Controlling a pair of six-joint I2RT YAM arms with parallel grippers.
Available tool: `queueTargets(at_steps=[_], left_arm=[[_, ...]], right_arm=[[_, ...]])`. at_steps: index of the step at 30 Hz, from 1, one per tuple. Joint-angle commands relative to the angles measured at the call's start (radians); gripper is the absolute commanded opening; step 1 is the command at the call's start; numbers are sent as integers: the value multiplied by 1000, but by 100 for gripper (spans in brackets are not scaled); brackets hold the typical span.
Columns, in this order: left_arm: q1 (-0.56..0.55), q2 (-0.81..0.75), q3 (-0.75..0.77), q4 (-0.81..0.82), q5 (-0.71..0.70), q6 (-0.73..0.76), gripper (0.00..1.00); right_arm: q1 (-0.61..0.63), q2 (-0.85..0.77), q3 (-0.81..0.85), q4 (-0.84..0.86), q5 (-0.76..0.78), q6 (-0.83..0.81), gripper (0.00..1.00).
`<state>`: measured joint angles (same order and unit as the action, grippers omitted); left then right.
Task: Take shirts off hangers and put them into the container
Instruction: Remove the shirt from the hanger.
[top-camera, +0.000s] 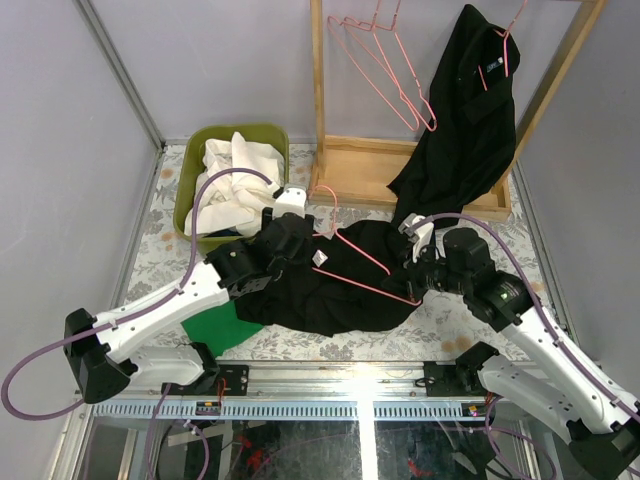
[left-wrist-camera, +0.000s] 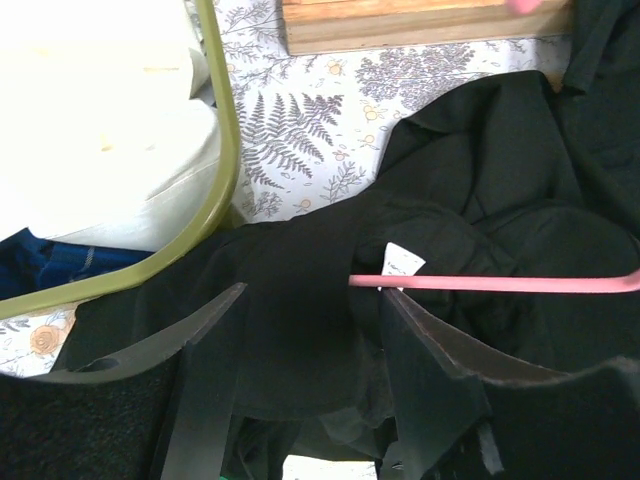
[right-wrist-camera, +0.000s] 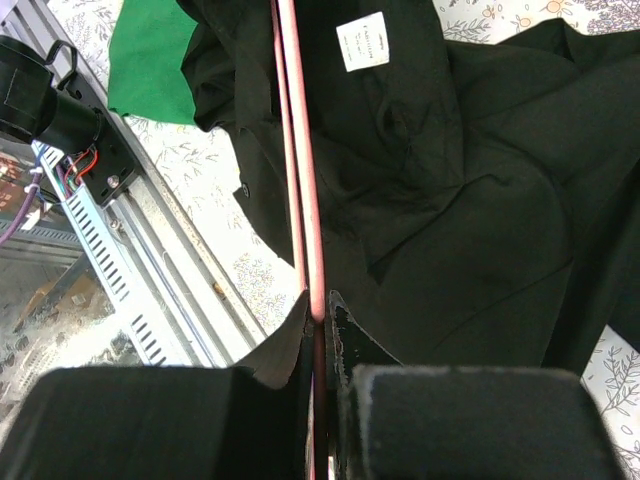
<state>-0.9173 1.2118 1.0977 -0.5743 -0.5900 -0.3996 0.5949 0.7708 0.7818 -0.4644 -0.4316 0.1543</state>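
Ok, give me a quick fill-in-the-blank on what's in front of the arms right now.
The right gripper is shut on a pink ____.
The shirt lying between the arms is ____.
Topmost in the container is a ____ shirt.
Missing: hanger, black, white.

Bright, even light is falling from above, throwing only soft shadows. In my left wrist view the white shirt is blowing out to glare; the hanger is blurring close to my right fingers.
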Motion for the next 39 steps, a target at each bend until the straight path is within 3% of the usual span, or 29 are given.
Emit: queueTargets(at_steps=[1, 7, 11, 13, 16, 17, 26, 29, 35, 39], left_arm=[[3, -8, 22, -10, -92, -23, 53], [3, 7, 7, 2, -51, -21, 47], [5, 35, 21, -12, -55, -26, 25], [7, 42, 31, -29, -69, -25, 22], [15, 38, 34, -50, -104, -29, 2], [21, 32, 32, -54, -117, -34, 0], [93, -13, 6, -61, -101, -65, 0], [93, -13, 11, -54, -76, -66, 0], [93, -20, 5, -23, -7, -51, 0], [93, -38, -14, 43, 127, 3, 0]], right_arm=[[-4, -34, 45, 42, 65, 6, 0], [-4, -49, 46, 43, 50, 12, 0], [-3, -75, 50, 23, 26, 3, 0], [-4, -107, 45, 22, 23, -2, 0], [-4, -159, 39, 20, 24, -10, 0], [-4, -176, 43, 4, 34, -13, 0], [-4, -213, 194, -239, 112, 48, 0], [-4, -219, 243, -307, 220, 60, 0], [-3, -331, 246, -259, 332, 48, 0], [-4, -399, 223, -199, 423, 43, 0]])
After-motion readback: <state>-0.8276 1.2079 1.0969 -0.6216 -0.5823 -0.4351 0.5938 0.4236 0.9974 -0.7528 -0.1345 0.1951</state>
